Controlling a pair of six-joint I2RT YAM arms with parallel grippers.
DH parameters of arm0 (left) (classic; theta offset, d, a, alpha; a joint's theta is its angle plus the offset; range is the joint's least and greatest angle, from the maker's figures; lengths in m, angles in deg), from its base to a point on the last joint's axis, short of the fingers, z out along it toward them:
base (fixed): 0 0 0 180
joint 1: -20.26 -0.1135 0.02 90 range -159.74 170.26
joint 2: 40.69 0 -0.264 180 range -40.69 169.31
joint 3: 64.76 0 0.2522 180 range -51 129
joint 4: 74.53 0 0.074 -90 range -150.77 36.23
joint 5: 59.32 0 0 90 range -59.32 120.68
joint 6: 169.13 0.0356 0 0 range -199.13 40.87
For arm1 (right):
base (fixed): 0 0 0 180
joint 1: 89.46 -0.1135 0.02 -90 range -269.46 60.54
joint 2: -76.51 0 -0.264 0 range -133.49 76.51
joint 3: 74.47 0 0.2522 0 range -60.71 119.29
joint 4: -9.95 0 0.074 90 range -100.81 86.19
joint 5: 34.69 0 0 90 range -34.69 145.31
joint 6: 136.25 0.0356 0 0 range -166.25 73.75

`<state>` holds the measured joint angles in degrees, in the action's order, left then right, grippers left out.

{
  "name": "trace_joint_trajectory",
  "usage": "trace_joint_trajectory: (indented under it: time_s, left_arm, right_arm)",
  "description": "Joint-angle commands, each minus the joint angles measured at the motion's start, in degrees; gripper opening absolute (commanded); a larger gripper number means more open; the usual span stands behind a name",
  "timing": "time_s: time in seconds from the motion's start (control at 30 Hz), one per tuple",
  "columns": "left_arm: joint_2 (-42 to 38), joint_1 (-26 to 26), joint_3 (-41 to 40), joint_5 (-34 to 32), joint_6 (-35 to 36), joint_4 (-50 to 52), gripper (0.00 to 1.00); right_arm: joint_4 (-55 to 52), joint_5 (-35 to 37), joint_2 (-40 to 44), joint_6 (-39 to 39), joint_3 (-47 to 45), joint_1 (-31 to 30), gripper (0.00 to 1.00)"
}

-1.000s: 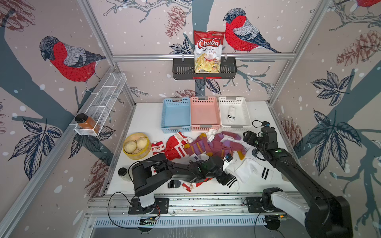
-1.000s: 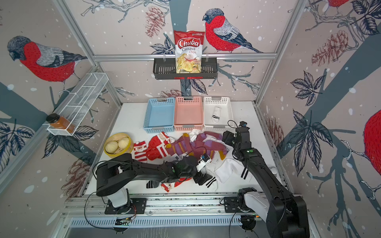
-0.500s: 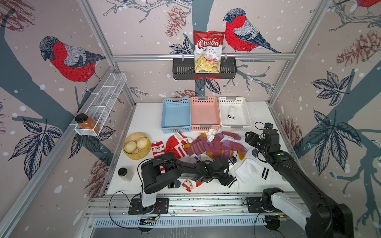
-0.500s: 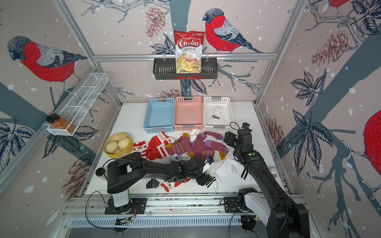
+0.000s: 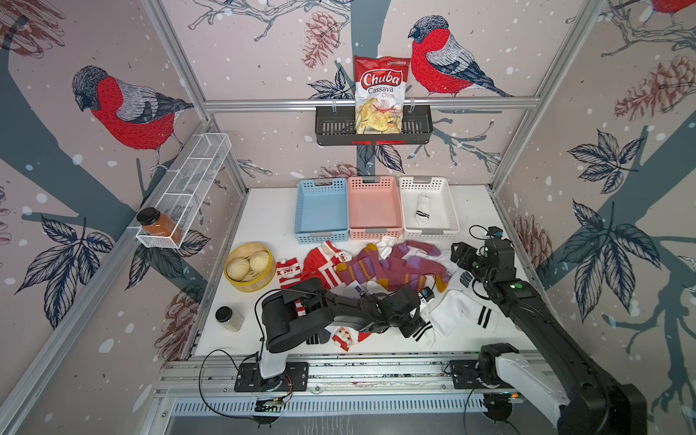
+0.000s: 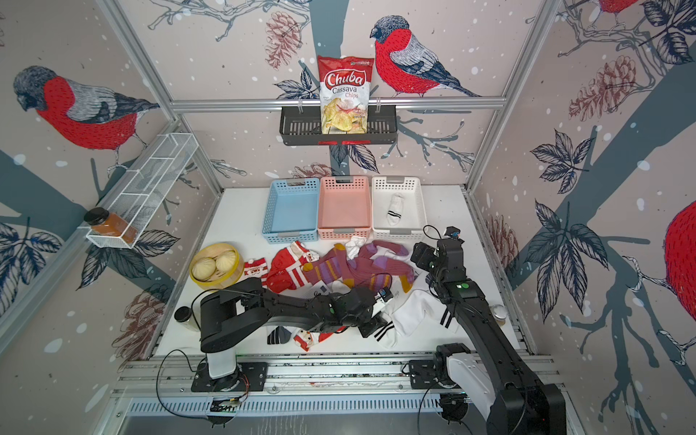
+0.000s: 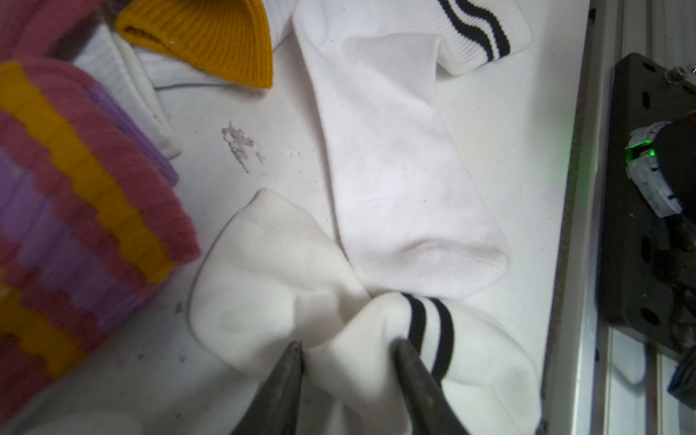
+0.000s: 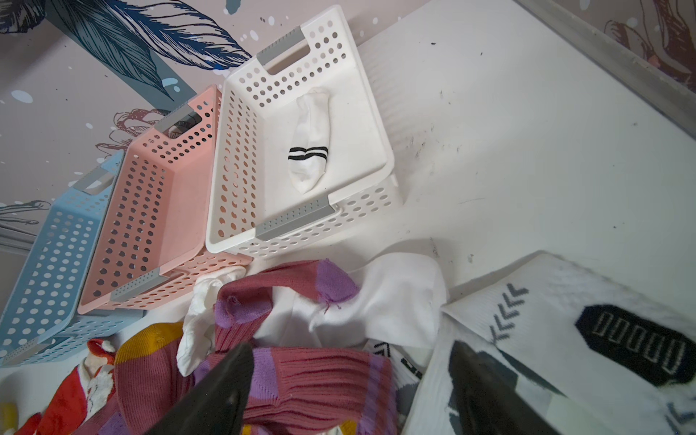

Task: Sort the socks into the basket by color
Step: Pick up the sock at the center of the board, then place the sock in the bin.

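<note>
A heap of socks lies across the table's middle: red-and-white Christmas socks (image 5: 320, 263), maroon-purple socks (image 5: 388, 267) and white socks (image 5: 463, 312). My left gripper (image 5: 414, 327) is low at the front. In the left wrist view it (image 7: 348, 348) is shut on a bunched white sock with two black stripes (image 7: 376, 327). My right gripper (image 5: 457, 252) hangs open over the heap's right end, its fingers (image 8: 226, 380) spread above a maroon sock (image 8: 312, 380). The blue basket (image 5: 322, 237), pink basket (image 5: 373, 233) and white basket (image 5: 429, 234) stand at the back. One white striped sock (image 5: 422, 211) lies in the white basket.
A bamboo steamer with buns (image 5: 248, 265) and a small jar (image 5: 228, 318) sit at the left. A Santa sock (image 5: 344, 337) lies by the front rail. Another jar (image 6: 499, 312) stands by the right wall. A black shelf with a chips bag (image 5: 380, 94) hangs on the back wall.
My left gripper slid right to the white striped sock at the front and closed on it. My right gripper drifted slightly to the right, staying open.
</note>
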<state>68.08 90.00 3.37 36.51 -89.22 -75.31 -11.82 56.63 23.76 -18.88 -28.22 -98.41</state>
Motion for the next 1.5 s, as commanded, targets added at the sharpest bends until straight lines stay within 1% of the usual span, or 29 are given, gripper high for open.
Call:
trace_joint_trajectory:
  time_s: [0.0, 0.1, 0.23, 0.3, 0.4, 0.6, 0.63, 0.73, 0.9, 0.97, 1.03, 1.1, 1.23, 1.37, 1.47]
  left_arm:
    - [0.21, 0.19, 0.18, 0.07, 0.51, 1.73, 0.29]
    - [-0.33, 0.14, -0.02, -0.79, 0.58, 2.15, 0.19]
    - [-1.81, 0.17, -0.22, -1.96, 1.41, 3.03, 0.08]
    - [-2.40, 0.14, 0.11, -2.46, 1.77, 3.54, 0.06]
    - [-3.46, 0.18, 1.33, -2.98, 2.92, 5.48, 0.00]
    - [-7.11, 0.10, 2.47, -5.56, 5.62, 7.86, 0.00]
    - [-7.73, 0.05, 4.22, -6.24, 6.20, 8.09, 0.00]
    - [-9.18, -0.34, 5.99, -8.70, 7.83, 8.82, 0.00]
    - [-9.88, -2.91, 10.34, -8.25, 8.67, 7.85, 0.00]
    - [-9.45, -4.12, 12.20, -9.17, 9.20, 7.44, 0.00]
    - [-8.66, -5.61, 14.00, -11.21, 9.25, 6.18, 0.00]
    - [-7.65, -6.96, 16.14, -11.55, 10.27, 5.61, 0.00]
    - [-3.79, -9.29, 23.27, -14.79, 13.64, 5.89, 0.00]
    - [1.53, -13.19, 31.89, -13.85, 14.36, 6.54, 0.00]
    - [6.54, -17.12, 38.32, -10.50, 12.80, 5.57, 0.00]
  right_arm:
    - [0.62, 0.42, 0.37, 0.85, -0.30, 0.07, 0.84]
    - [0.54, 0.57, 0.46, 0.86, -0.58, 0.10, 0.84]
    - [0.97, 0.70, 0.43, 0.85, -1.19, 0.15, 0.84]
    - [1.16, 0.57, 0.62, 0.85, -1.59, 0.33, 0.84]
    - [1.87, 0.08, 1.39, 0.92, -2.74, 0.46, 0.85]
    - [2.37, -1.24, 2.63, 0.58, -4.94, 0.51, 0.85]
    - [2.01, -1.08, 2.92, 0.53, -4.98, 0.51, 0.86]
    - [1.83, -0.97, 4.15, 0.54, -5.33, 0.49, 0.86]
    - [1.48, 0.67, 7.11, 1.08, -6.01, 0.51, 0.87]
    - [1.40, 0.77, 8.20, 1.43, -6.28, 0.51, 0.88]
    - [1.31, 0.61, 9.00, 1.77, -6.52, 0.49, 0.88]
    - [0.99, 0.70, 9.40, 2.23, -6.73, 0.51, 0.88]
    - [2.37, -0.70, 10.03, 3.47, -8.25, 0.51, 0.88]
    - [2.65, -1.97, 10.38, 3.87, -8.67, 0.43, 0.88]
    - [2.73, -2.87, 10.91, 4.26, -8.97, 0.34, 0.88]
